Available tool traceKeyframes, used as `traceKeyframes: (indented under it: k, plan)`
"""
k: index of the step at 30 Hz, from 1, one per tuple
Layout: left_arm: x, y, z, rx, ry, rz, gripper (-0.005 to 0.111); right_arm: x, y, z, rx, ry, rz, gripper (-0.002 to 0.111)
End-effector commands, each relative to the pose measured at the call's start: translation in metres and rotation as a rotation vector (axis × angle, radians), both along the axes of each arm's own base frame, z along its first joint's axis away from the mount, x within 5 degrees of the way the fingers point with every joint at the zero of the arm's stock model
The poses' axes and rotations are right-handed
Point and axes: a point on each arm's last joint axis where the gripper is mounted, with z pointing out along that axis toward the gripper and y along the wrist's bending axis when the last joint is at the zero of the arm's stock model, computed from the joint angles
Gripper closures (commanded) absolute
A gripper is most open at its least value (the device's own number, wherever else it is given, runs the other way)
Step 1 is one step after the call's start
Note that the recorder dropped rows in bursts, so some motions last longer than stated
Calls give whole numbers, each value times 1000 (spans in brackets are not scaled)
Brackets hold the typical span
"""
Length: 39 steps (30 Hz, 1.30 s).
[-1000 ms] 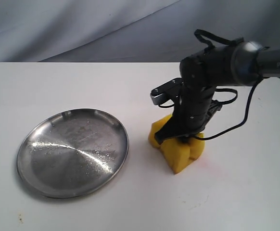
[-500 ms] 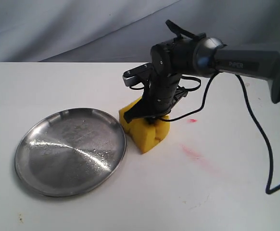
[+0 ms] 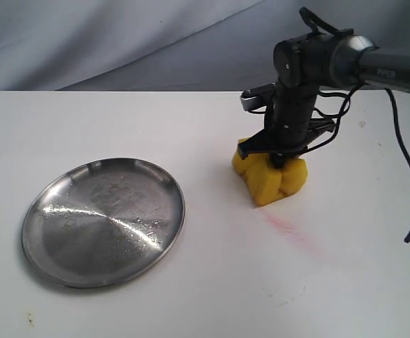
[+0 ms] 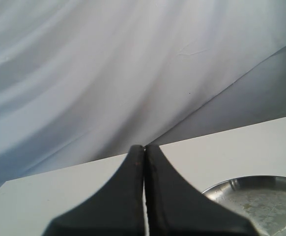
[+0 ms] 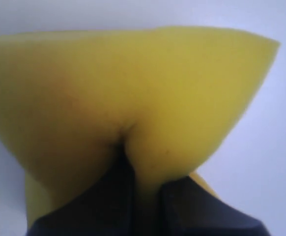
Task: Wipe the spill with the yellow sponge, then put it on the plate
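We've got the yellow sponge (image 3: 270,182) squeezed at its middle, bulging either side of our right claw (image 3: 278,159), which is clamped tight on it as the foam rests on the white surface (image 3: 212,296). Just beyond the claw, nearer the camera, a faint pink smear (image 3: 289,231) streaks the surface. The plate (image 3: 85,232) lies well apart from that claw, on the left arm's side. Our left claw (image 4: 144,153) is clenched on nothing.

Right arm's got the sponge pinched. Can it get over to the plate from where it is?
Probably yes. The right gripper is clamped on the yellow sponge, only bare table lies between it and the plate, and the plate holds nothing.
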Motion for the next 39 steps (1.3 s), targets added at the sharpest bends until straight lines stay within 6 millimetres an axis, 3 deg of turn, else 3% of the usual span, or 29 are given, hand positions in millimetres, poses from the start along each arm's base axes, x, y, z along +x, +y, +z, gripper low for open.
traceKeyframes:
  k: [1,10,14,19,24,30,33,36,39]
  plan:
    - [0,0,1,-16,-8,3,107,-15,-19,2,-75,21,17,108]
    - [0,0,1,-16,-8,3,107,-71,-25,15,-3,29,46,108]
    - [0,0,1,-16,-8,3,107,-90,-6,13,9,31,108,108]
    - [0,0,1,-16,-8,3,107,-100,23,11,69,-34,170,108]
    - [0,0,1,-16,-8,3,107,-82,31,4,79,-61,145,108]
    - [0,0,1,-16,-8,3,107,-39,30,4,88,-84,80,108]
    - [0,0,1,-16,-8,3,107,-24,13,11,40,-81,48,108]
    - [0,0,1,-16,-8,3,107,-14,-21,15,-5,-30,-33,108]
    - [0,0,1,-16,-8,3,107,-17,-43,23,-36,-7,-69,108]
